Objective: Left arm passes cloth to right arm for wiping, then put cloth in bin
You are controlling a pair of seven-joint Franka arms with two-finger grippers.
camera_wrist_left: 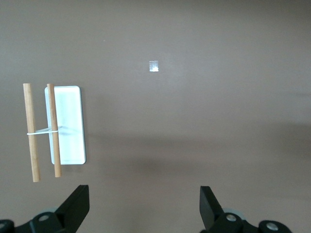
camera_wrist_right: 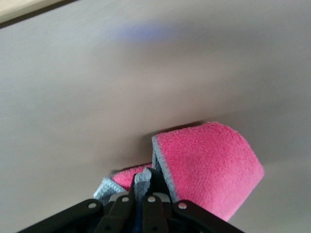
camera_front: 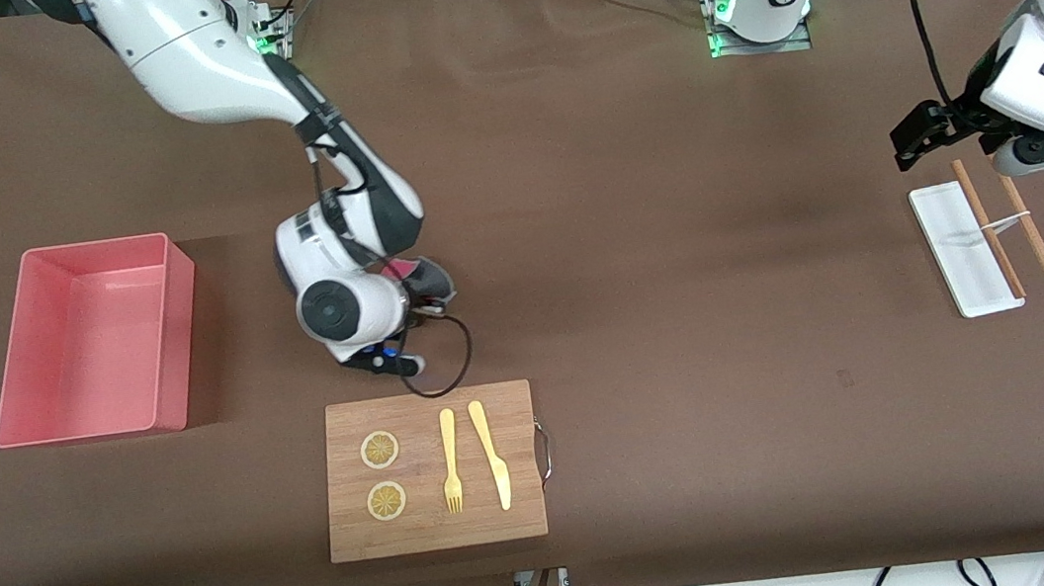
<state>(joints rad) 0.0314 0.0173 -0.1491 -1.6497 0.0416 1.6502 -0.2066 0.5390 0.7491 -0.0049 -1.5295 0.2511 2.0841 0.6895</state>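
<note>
Both arms have glossy white shells with black joint bands. The right arm [camera_front: 204,53] carries a looping black cable beside the cutting board [camera_front: 431,471]. The right gripper [camera_wrist_right: 146,201] has black fingers with silver screws. Green lights glow at both bases.

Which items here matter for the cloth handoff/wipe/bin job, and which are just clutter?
Job: cloth, shut in right gripper; bin; left gripper, open over the table.
Clutter: cutting board, lemon slices, fork, knife, white tray, wooden sticks.
</note>
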